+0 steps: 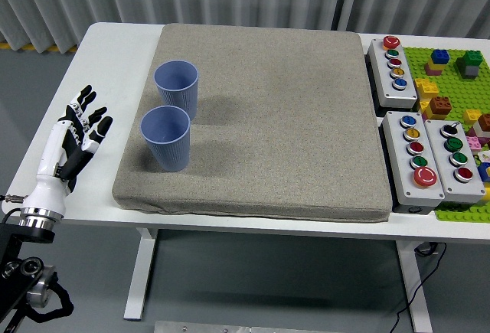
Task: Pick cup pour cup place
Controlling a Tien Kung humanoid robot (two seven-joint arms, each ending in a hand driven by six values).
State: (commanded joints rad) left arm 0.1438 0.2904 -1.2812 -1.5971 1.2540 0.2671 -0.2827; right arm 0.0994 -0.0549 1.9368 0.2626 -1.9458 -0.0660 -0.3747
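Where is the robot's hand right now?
In the head view, the left hand is over the table's left edge, fingers spread, left of the near blue cup, touching nothing.

We see the green brick board (452, 92) run off the right edge, our left arm (23, 272) leave at the lower left corner, and we can hardly tell, perhaps, what either blue cup (165, 137) holds inside.

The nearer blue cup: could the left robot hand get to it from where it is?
Probably yes. The left robot hand is open beside the mat, and nothing stands between it and the nearer blue cup.
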